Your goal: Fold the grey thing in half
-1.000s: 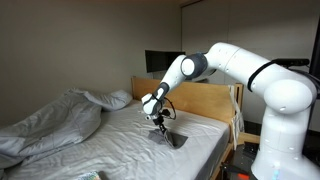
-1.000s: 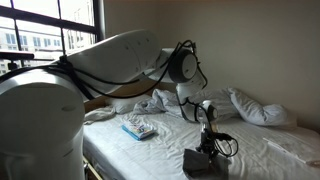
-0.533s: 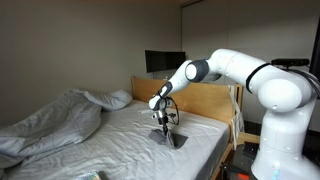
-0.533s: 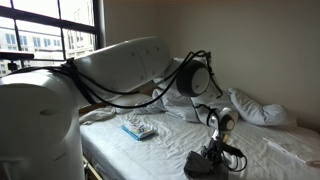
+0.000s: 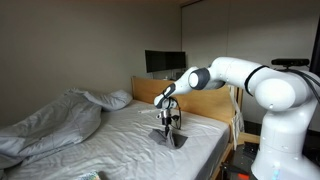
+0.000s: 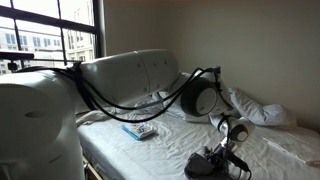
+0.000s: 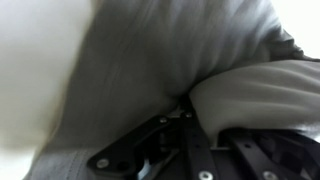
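Folding advice: carry the pinched edge low and straight across, aligning corners.
Thing: small flat dark charcoal-grey rectangular cloth (image 5: 178, 140), on the white-sheeted bed (image 5: 120, 140).
Tool (image 5: 169, 126): jaws narrow, gripping that cloth.

grey thing (image 5: 176, 139): matt soft cloth; headboard (image 5: 215, 103): smooth wood

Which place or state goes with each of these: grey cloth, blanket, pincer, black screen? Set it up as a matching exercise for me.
Things:
1 grey cloth
2 blanket
3 pincer
4 black screen

Places or states:
A rumpled in a heap
B shut, gripping fabric
C behind the headboard
D dark, lying on the white sheet

Pairs: 1-D, 2-A, 3-B, 4-C
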`<state>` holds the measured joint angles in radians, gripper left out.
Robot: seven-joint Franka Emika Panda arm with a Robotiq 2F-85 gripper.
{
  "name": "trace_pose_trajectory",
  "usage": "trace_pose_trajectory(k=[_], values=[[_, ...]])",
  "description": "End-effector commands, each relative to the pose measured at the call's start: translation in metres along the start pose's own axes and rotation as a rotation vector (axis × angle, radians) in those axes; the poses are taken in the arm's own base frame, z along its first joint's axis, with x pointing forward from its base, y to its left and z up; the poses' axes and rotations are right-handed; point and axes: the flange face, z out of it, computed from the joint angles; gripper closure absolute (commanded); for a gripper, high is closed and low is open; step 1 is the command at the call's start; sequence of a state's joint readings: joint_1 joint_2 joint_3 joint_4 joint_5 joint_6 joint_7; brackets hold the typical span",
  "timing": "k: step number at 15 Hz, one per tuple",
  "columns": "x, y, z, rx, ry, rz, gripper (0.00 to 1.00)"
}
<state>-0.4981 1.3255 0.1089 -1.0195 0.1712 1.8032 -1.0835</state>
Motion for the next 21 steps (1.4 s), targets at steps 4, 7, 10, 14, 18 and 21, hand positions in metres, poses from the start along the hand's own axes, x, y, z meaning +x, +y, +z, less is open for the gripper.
trace_pose_trajectory(k=[4, 7, 10, 14, 18, 21], values=[[-0.039, 0.033, -0.012, 0.094, 0.084, 0.028, 0.9], [-0.049, 0.04, -0.021, 0.101, 0.12, 0.057, 0.91], [-0.052, 0.045, -0.017, 0.106, 0.129, 0.077, 0.9], [-0.059, 0.046, -0.022, 0.111, 0.143, 0.09, 0.9], [-0.06, 0.049, -0.031, 0.088, 0.155, 0.1, 0.91], [-0.071, 0.053, -0.044, 0.074, 0.164, 0.104, 0.9]])
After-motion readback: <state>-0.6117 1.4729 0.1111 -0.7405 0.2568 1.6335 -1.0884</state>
